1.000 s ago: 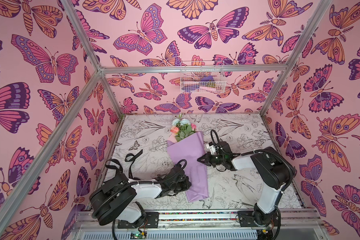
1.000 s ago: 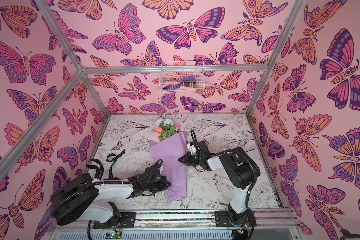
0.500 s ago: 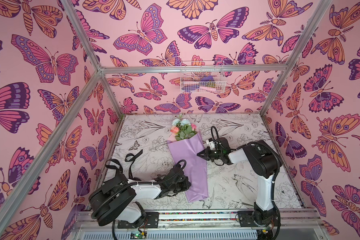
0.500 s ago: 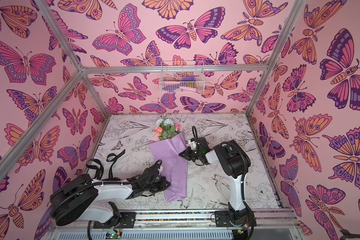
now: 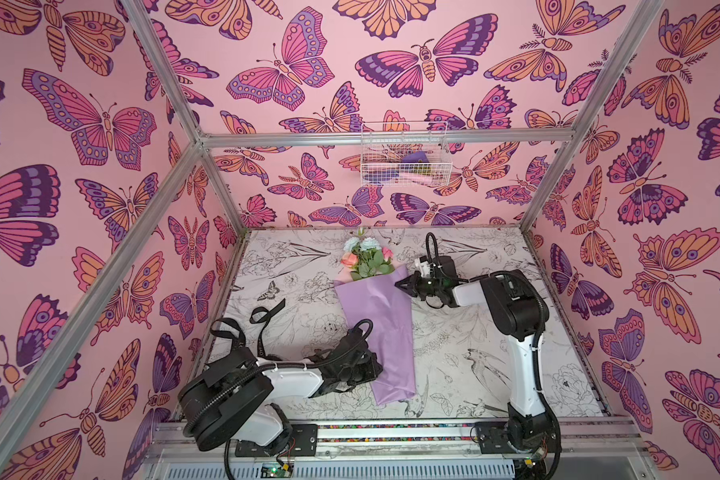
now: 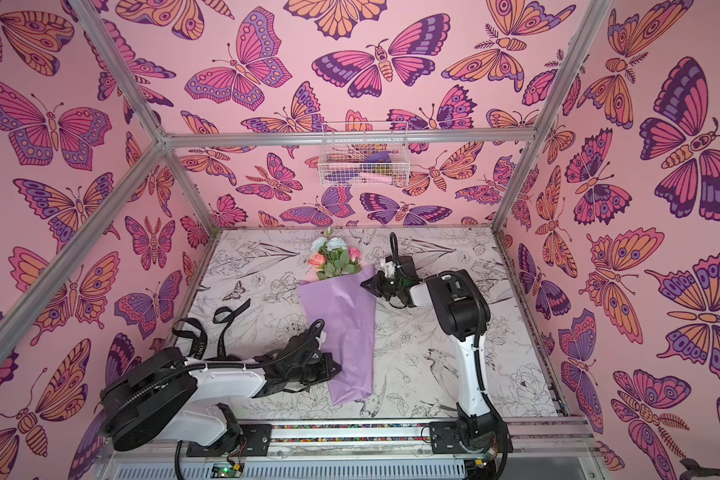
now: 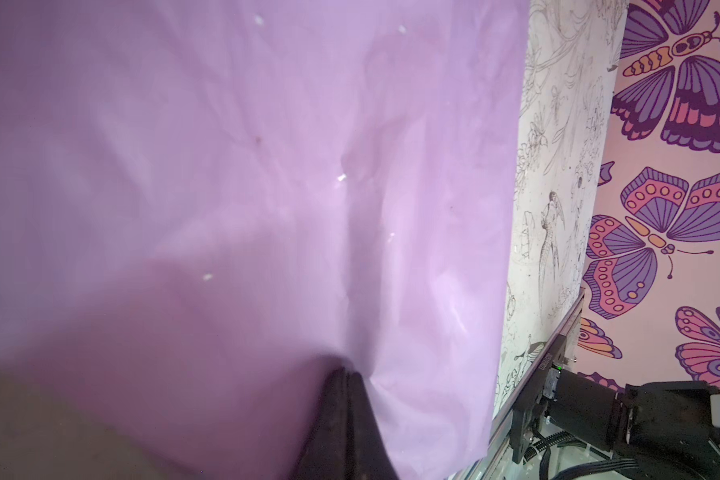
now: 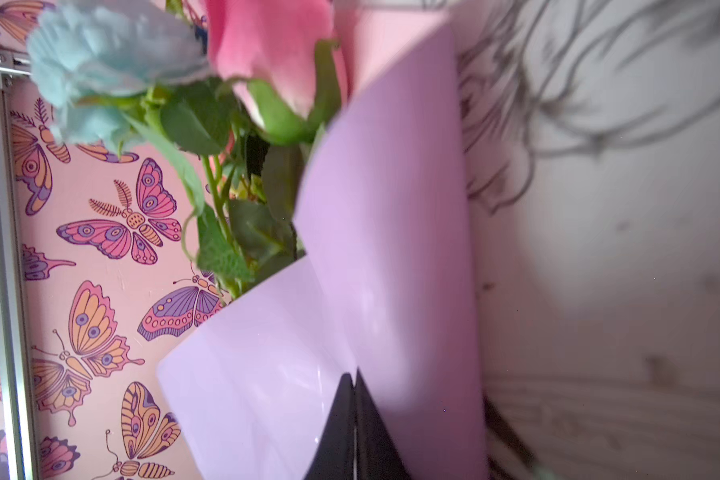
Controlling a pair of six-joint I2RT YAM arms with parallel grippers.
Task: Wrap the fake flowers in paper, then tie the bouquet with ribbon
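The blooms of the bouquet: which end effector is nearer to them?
Right. The right end effector is at the open end of the wrapping paper, just beside the blooms. The left end effector is at the paper's narrow lower end, far from them.

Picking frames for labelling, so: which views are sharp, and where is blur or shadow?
Both top views: sharp, evenly lit, no glare. Left wrist view: wrapping paper fills the frame, soft, shadowed in one corner; butterfly wall crisp. Right wrist view: blooms and printed floor blurred, paper edge sharper.
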